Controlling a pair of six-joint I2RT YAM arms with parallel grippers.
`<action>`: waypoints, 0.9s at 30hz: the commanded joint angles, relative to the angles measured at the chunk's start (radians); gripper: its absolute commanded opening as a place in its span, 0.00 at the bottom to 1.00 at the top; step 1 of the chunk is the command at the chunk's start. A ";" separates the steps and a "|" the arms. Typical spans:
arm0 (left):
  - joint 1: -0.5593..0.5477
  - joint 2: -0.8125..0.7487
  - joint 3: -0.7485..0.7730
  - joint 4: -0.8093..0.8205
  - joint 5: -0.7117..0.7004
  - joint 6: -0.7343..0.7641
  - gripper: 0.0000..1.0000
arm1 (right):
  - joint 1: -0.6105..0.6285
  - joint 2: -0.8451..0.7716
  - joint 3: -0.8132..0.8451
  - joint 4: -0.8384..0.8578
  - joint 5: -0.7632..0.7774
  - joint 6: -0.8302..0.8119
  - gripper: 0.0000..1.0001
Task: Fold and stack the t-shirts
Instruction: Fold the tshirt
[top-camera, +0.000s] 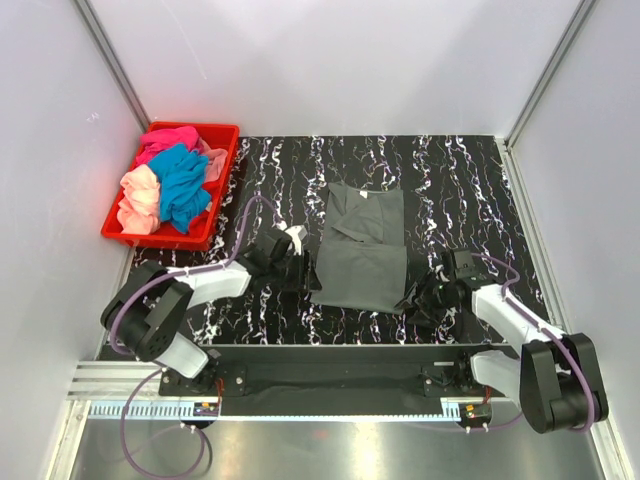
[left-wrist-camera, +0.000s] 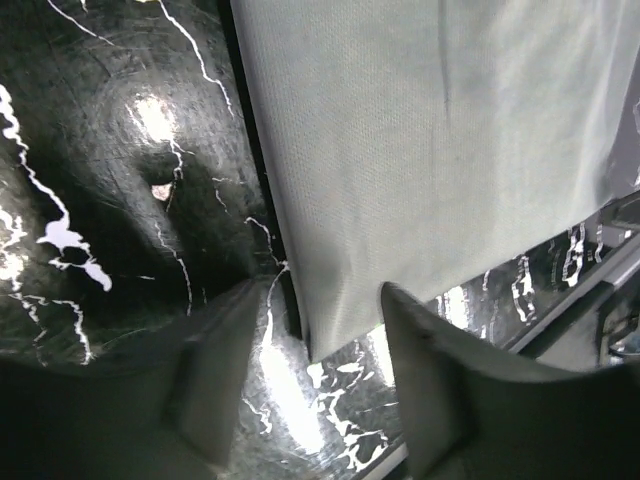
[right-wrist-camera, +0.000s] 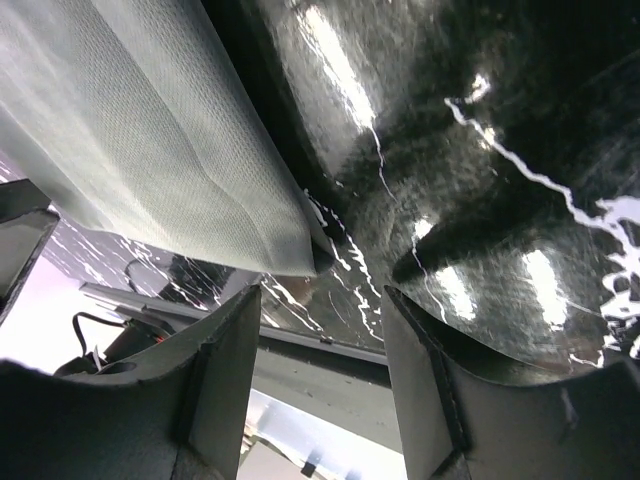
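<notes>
Your left claw is spread wide and holds nothing; a corner of the dark grey t-shirt lies just ahead of the gap, flat on the table. Your right claw is spread as well and also empty, with another corner of the same shirt just beyond its fingertips. I judge that the step in hand is to take these two corners for the next fold. To do it well, bring each claw low, slide one finger under the edge of the cloth and the other over it, and close only when the corner sits deep between them. Take all layers, because the sides look already folded inward. Lift both corners together and at the same height, so the fold line stays straight. The shirt lies in the middle of the table, between the two claws; its long axis runs from near to far, and the neck seems to point to the far side. The pink, teal and peach shirts wait crumpled in the red crate at far left.
</notes>
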 joint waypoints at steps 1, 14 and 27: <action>0.000 0.037 -0.015 -0.049 -0.034 0.008 0.51 | 0.005 0.029 0.003 0.080 -0.019 0.022 0.58; -0.010 0.057 -0.030 -0.095 -0.085 -0.009 0.00 | 0.005 0.086 -0.011 0.126 -0.014 -0.001 0.57; -0.026 -0.027 -0.038 -0.132 -0.123 -0.055 0.50 | 0.016 0.014 -0.055 0.118 0.001 0.063 0.57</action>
